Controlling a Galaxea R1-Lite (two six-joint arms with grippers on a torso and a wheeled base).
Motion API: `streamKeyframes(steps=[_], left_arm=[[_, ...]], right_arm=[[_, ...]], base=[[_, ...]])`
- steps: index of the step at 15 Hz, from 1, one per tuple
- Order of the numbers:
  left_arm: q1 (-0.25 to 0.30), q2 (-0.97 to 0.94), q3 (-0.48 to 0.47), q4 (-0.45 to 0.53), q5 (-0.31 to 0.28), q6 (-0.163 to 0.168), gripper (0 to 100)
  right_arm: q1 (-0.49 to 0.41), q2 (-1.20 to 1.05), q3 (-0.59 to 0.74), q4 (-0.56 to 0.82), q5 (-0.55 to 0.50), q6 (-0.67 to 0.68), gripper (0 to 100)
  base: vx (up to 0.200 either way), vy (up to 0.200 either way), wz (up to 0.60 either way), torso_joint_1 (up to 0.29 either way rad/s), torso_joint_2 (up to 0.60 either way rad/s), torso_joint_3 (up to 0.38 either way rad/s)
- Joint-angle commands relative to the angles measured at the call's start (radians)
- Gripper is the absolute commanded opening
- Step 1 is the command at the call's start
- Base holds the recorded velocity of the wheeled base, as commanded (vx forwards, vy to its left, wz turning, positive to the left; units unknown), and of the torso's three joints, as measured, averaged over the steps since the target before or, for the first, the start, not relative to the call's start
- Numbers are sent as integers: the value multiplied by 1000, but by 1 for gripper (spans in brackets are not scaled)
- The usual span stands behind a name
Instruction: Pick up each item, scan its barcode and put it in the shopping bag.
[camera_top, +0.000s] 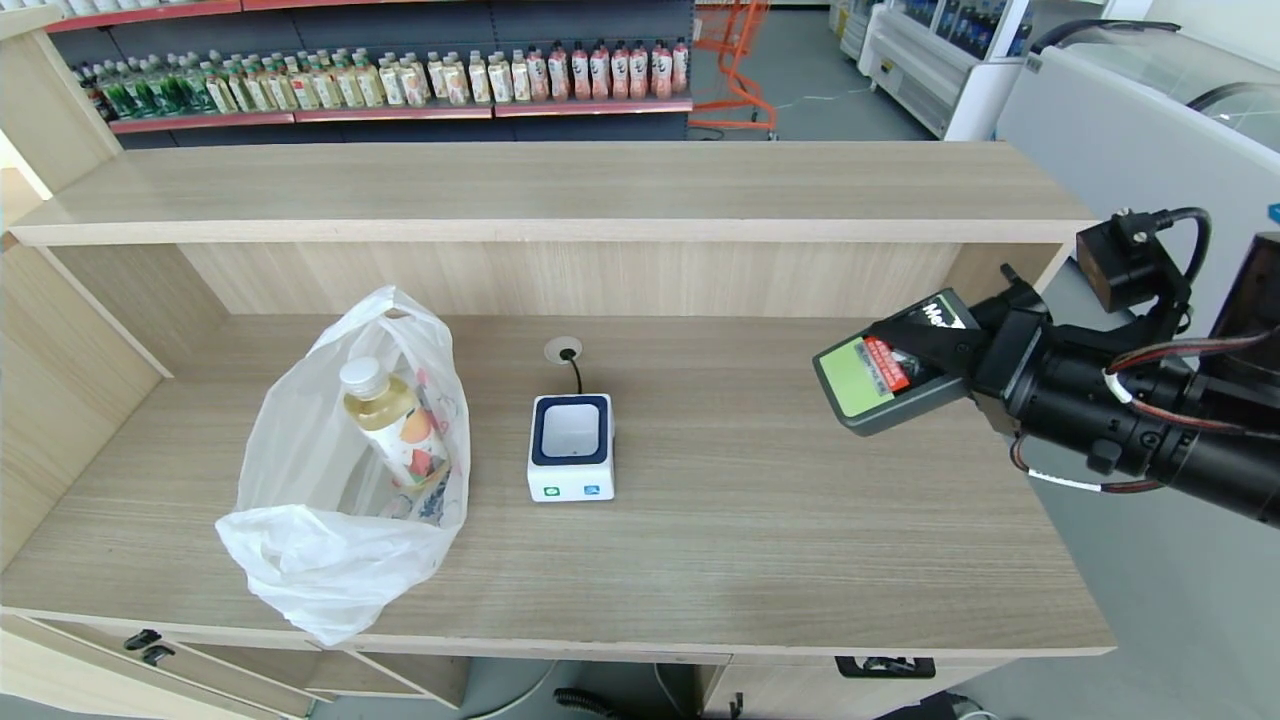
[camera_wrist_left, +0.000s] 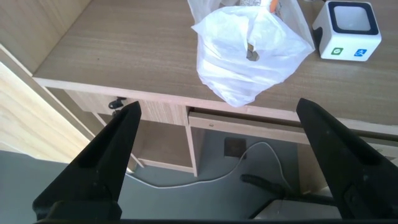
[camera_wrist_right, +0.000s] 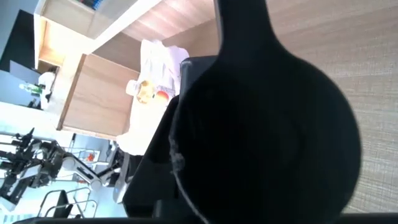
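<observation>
A dark flat box (camera_top: 868, 385) with a green and red label hangs above the counter's right end, my right gripper (camera_top: 950, 350) shut on it. In the right wrist view the box (camera_wrist_right: 261, 137) is a dark mass close to the camera. The white shopping bag (camera_top: 330, 540) lies open on the counter's left, with a yellow drink bottle (camera_top: 395, 425) inside it. The white scanner (camera_top: 570, 445) stands at the middle. My left gripper (camera_wrist_left: 217, 112) is open and holds nothing, out in front of the counter edge, higher than the counter top.
The wooden counter (camera_top: 760, 520) has a raised back ledge (camera_top: 560, 190) and side walls. A cable hole (camera_top: 563, 350) lies behind the scanner. Shelves of bottles (camera_top: 400, 80) and freezers (camera_top: 1130, 110) stand beyond. Bare counter lies between the scanner and the held box.
</observation>
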Motion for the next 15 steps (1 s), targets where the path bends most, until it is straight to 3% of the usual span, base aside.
streamKeyframes(steps=[1, 11, 15], left_arm=[[0, 0, 0, 0, 1, -2, 100], [0, 0, 0, 0, 2, -7, 100], [0, 0, 0, 0, 1, -3, 100]], right_arm=[[2, 6, 6, -1, 1, 1, 0], [2, 66, 7, -4, -2, -3, 0], [-8, 168, -24, -5, -10, -151, 0]], base=[[0, 0, 0, 0, 0, 0], [0, 180, 0, 2, 3, 2], [0, 200, 0, 4, 0, 2]])
